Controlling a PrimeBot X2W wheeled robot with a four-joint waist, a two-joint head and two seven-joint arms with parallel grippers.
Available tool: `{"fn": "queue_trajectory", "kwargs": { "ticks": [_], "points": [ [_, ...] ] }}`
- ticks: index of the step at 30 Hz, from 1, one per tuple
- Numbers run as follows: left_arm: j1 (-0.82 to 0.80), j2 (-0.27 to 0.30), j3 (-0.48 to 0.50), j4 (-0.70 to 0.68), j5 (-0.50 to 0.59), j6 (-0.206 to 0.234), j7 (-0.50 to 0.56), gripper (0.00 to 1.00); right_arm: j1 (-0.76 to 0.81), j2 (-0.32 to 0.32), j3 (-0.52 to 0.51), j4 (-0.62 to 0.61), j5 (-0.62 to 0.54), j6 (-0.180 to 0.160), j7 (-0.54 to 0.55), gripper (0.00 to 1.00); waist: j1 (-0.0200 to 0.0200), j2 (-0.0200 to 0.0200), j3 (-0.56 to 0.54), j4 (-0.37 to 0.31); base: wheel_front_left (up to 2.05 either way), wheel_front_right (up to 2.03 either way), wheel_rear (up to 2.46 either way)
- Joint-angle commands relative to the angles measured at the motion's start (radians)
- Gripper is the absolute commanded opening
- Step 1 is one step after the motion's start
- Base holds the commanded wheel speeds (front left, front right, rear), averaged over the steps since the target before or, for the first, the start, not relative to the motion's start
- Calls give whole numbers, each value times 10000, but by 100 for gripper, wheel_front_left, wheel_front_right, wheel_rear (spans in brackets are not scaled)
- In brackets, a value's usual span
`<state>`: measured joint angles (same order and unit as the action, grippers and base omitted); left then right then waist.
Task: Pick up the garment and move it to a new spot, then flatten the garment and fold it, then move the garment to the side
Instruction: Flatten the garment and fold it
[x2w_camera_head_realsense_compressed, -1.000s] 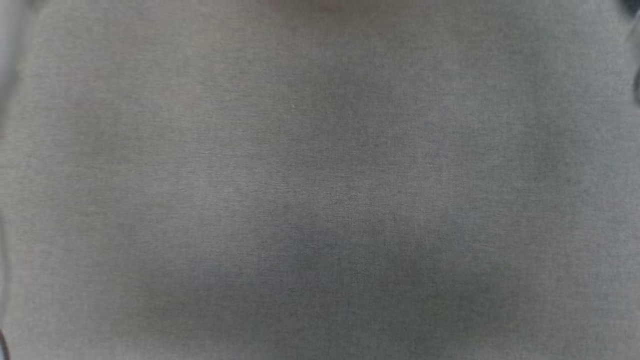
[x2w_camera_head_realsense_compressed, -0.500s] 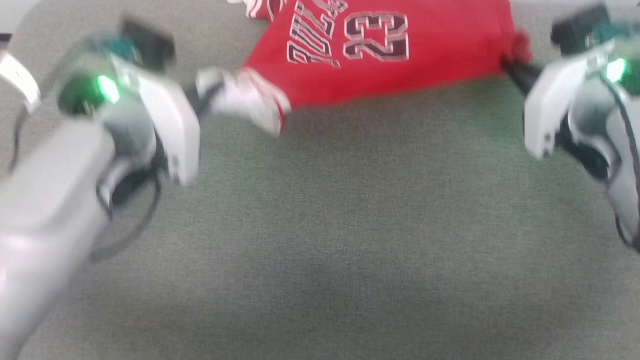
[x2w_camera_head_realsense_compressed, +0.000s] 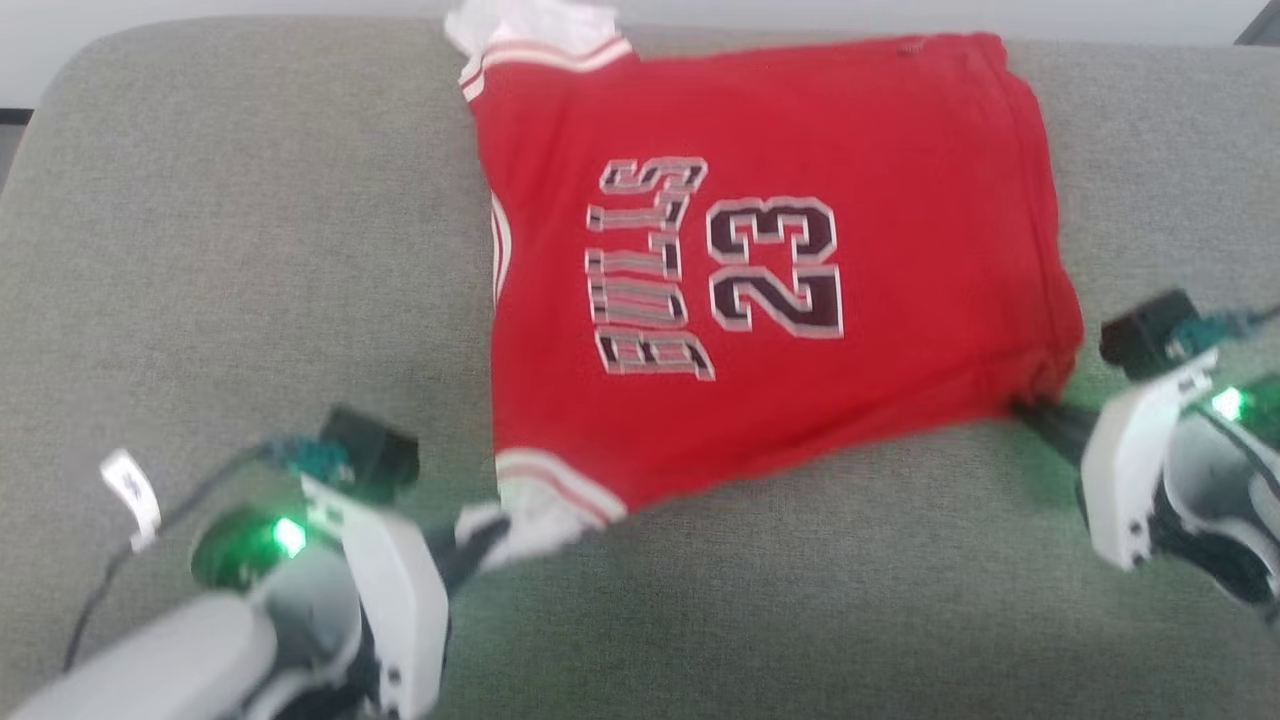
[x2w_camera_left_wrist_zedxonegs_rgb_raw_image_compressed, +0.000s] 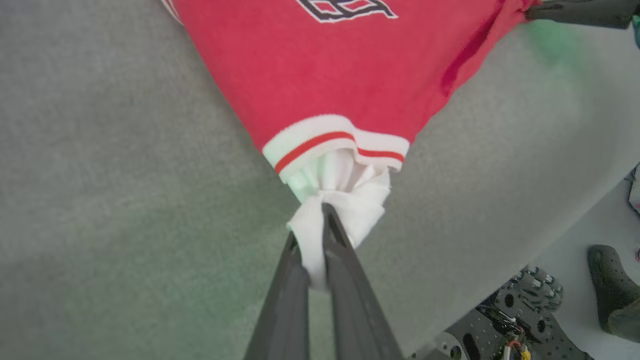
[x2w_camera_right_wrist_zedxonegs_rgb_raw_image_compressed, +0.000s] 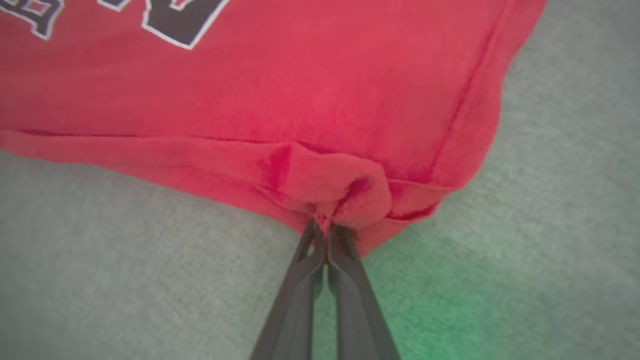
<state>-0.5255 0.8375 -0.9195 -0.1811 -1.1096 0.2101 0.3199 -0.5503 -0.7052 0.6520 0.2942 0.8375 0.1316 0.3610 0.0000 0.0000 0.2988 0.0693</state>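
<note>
The garment (x2w_camera_head_realsense_compressed: 780, 250) is a red jersey with "BULLS 23" lettering, spread front-up on a grey cushion (x2w_camera_head_realsense_compressed: 230, 260). Its far white sleeve reaches the cushion's back edge. My left gripper (x2w_camera_head_realsense_compressed: 485, 535) at the lower left is shut on the near white sleeve (x2w_camera_left_wrist_zedxonegs_rgb_raw_image_compressed: 345, 195), which bunches between the two dark fingers (x2w_camera_left_wrist_zedxonegs_rgb_raw_image_compressed: 345, 250). My right gripper (x2w_camera_head_realsense_compressed: 1030, 412) at the right is shut on the red bottom hem (x2w_camera_right_wrist_zedxonegs_rgb_raw_image_compressed: 350, 195), puckered at its fingertips (x2w_camera_right_wrist_zedxonegs_rgb_raw_image_compressed: 325, 230). The garment (x2w_camera_right_wrist_zedxonegs_rgb_raw_image_compressed: 280, 85) stretches between the two grips.
The grey cushion (x2w_camera_head_realsense_compressed: 800, 600) spreads wide to the left, right and front of the jersey, with its rounded back edge at the top. In the left wrist view the robot's dark base (x2w_camera_left_wrist_zedxonegs_rgb_raw_image_compressed: 515, 320) and a dark shoe (x2w_camera_left_wrist_zedxonegs_rgb_raw_image_compressed: 612, 285) lie on the pale floor beyond the cushion's edge.
The head camera has swung up from bare cushion to the whole jersey. Both grippers stay shut on the sleeve and the hem, and the jersey now lies spread out flat.
</note>
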Motion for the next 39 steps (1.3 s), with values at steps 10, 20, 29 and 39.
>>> {"fn": "queue_trajectory", "kwargs": {
  "ticks": [10, 20, 29, 39],
  "points": [
    [1560, 704, -280, -1084, -293, 861, -146, 0, 3036, -611, -1259, -2351, 124, -17, 1449, 0, 0, 0, 6, -102, 0, 0, 0],
    [1191, 1451, 216, -1581, 70, 1345, -306, 0, 4609, 173, -3460, -4239, -543, -15, 2214, 0, 0, 0, 142, -190, 0, 0, 0],
    [-1296, 2046, 1023, -1459, 1428, 856, 204, 0, 3400, 1258, -4802, -4790, -1489, -18, 2790, 0, 0, 0, 501, -369, 0, 0, 0],
    [-4430, -317, 581, 2214, 2180, -1445, 654, 0, 401, 1697, -4165, -2780, -2057, -18, 2500, 0, 0, 0, 1418, -471, 0, 0, 0]
  ]
}}
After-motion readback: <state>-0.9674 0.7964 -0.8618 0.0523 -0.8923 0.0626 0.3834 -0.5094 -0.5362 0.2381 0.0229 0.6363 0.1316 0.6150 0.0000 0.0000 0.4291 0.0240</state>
